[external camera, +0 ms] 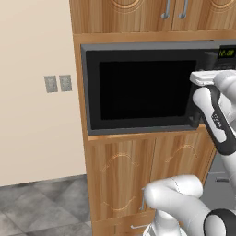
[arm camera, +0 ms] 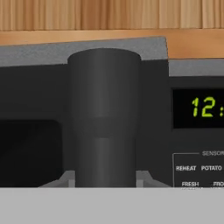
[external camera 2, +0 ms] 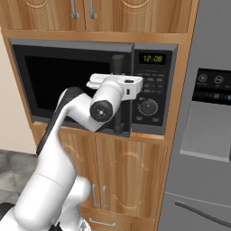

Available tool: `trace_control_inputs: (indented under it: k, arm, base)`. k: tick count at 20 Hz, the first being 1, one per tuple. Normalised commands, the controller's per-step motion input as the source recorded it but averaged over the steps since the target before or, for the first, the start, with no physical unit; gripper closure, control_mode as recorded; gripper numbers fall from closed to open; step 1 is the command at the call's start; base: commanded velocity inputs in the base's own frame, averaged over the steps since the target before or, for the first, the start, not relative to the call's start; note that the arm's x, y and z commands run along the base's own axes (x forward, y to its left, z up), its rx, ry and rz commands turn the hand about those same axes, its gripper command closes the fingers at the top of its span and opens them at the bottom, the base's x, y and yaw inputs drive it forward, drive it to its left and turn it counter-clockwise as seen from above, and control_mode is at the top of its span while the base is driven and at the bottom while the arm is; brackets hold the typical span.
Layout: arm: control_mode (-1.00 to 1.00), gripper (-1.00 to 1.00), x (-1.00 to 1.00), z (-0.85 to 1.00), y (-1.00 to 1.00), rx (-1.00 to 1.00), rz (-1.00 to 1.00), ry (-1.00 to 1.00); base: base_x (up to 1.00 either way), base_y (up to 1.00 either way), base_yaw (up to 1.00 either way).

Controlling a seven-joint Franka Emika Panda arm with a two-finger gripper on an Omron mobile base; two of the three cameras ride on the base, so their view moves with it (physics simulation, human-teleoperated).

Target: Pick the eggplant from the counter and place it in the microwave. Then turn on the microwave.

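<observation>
The microwave (external camera: pixel 147 87) sits built into wooden cabinets (external camera: pixel 138 179), its black glass door slightly open. The white arm (external camera: pixel 216 115) reaches up to its right edge. Two wall plates (external camera: pixel 58 83) hang left.

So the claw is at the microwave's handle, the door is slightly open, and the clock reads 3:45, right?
Not quite: the clock reads 12:08, as the right base view shows. The rest holds: the claw is at the handle of the microwave, and the door is slightly open.
</observation>
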Motion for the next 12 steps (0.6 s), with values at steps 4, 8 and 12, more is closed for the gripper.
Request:
trace_control_inputs:
  k: [4, 8, 12]
  arm:
    - [-1.00, 1.00, -0.46, 0.00, 0.00, 0.00, 0.04, -0.03]
    - [-1.00, 1.00, -0.56, 0.00, 0.01, 0.00, 0.07, -0.04]
    - [-1.00, 1.00, -0.47, 0.00, 0.00, 0.00, 0.07, 0.00]
  base:
    - [0.00, 0.00, 0.00]
    - [0.00, 0.00, 0.00]
    - [0.00, 0.00, 0.00]
